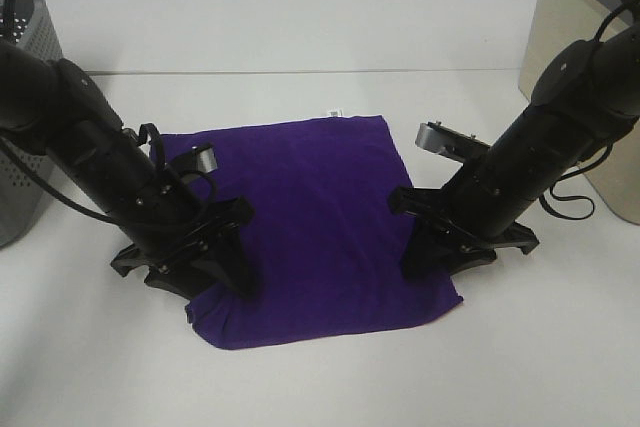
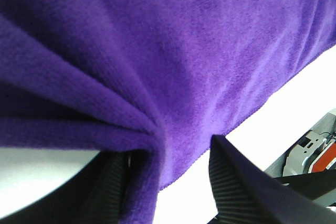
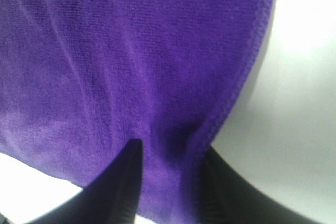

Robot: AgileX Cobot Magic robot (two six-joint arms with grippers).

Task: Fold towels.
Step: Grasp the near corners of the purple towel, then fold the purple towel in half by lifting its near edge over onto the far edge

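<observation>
- The exterior high camera hangs well above both arms and looks steeply down on the table (image 1: 300, 387). It is far enough back to take in the left gripper (image 1: 200, 269), the right gripper (image 1: 440, 252) and the whole towel (image 1: 310, 217) between them.
- The left wrist camera sits just behind its gripper and looks out along the fingers (image 2: 236, 182), very near (cloth fills most of the picture).
- The right wrist camera looks past its own fingers (image 3: 123, 182), equally near.
- Each wrist view shares with the high view its own gripper's fingers, a broad stretch of the towel and the bare table beside it; whether the wrist views overlap cannot be told.
</observation>
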